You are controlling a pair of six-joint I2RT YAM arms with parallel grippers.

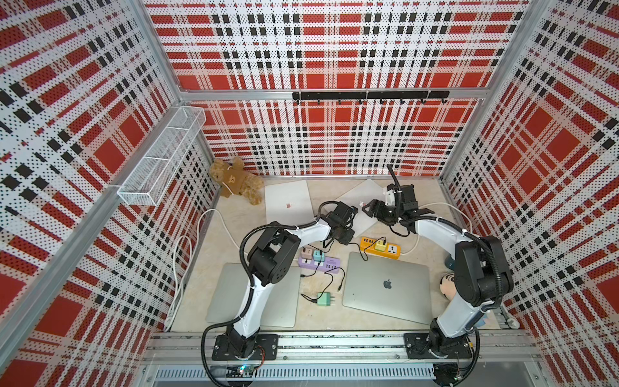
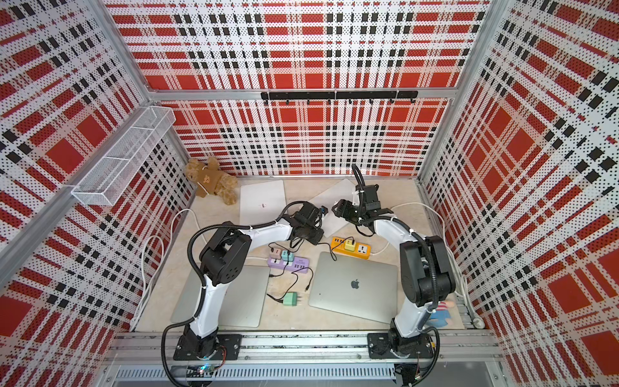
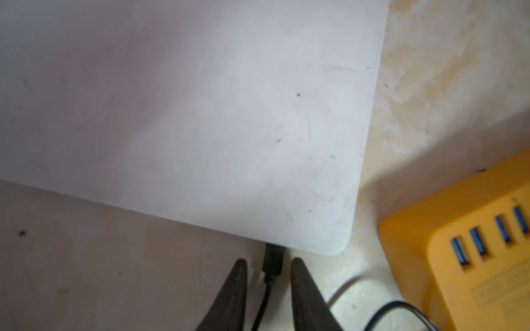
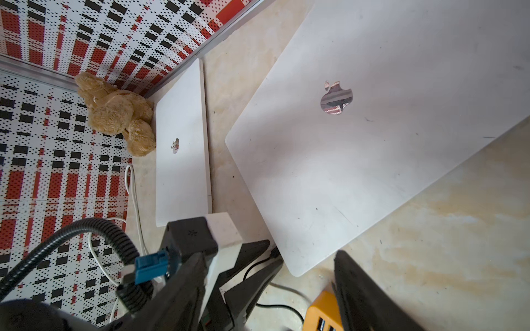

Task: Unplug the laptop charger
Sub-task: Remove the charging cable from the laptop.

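L hand (image 3: 269, 262), 2 fingers (image 3: 238, 286) apart either side of blk charger plug (image 3: 274, 265) at Apple-logo laptop (image 4: 372, 172) corner

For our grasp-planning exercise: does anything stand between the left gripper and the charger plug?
Nothing visible does. The left gripper sits open around the plug at the laptop edge, small clear gaps either side.

Laptops: four – 11 o'clock laptop (image 1: 288, 201), 1 o'clock laptop (image 1: 366, 192), 7 o'clock laptop (image 1: 284, 305), 5 o'clock laptop (image 1: 368, 291)
Power strips: two – orange strip (image 1: 367, 242), purple strip (image 1: 330, 264)
Chargers: four – pink charger (image 1: 305, 252), teal charger (image 1: 319, 256), yellow charger (image 1: 380, 245), green charger (image 1: 324, 298)
Plush toys: two – teddy bear (image 1: 236, 182), doll (image 1: 447, 284)
Wire basket (image 1: 160, 157): one
Hook rail (image 1: 368, 95): one
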